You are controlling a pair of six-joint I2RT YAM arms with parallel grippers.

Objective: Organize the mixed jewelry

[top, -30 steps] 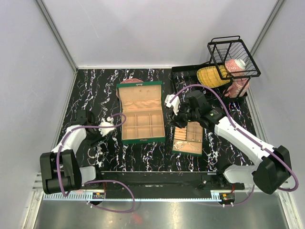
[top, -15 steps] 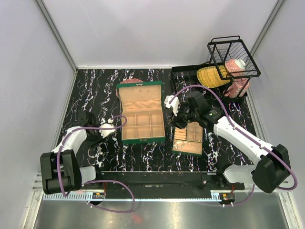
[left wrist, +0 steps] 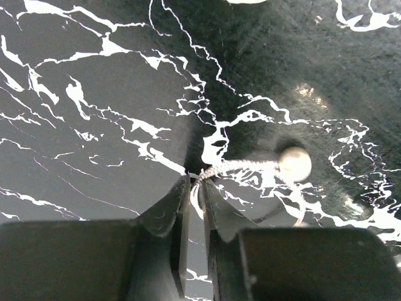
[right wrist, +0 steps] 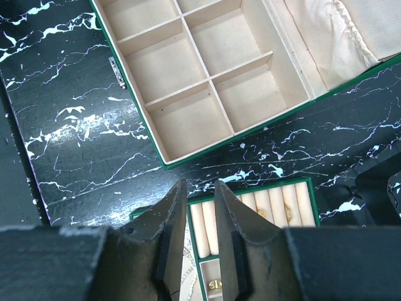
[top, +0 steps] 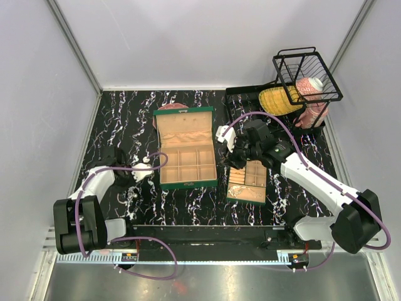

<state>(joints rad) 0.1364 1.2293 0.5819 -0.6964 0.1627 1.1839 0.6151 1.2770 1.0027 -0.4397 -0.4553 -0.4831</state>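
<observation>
Now that my left fingers [left wrist: 168, 212] just pinched the chain [left wrist: 241, 165], lifting's next. Right gripper [right wrist: 200, 188] is slightly spread, empty.

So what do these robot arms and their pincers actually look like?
Both are alike: white tube-shaped segments linked by chunky black joints on black bases. The left arm and right arm each trail a thin purple cable. Each ends in two black wedge-shaped fingers tapering to narrow tips, as on the left gripper and right gripper.
</observation>
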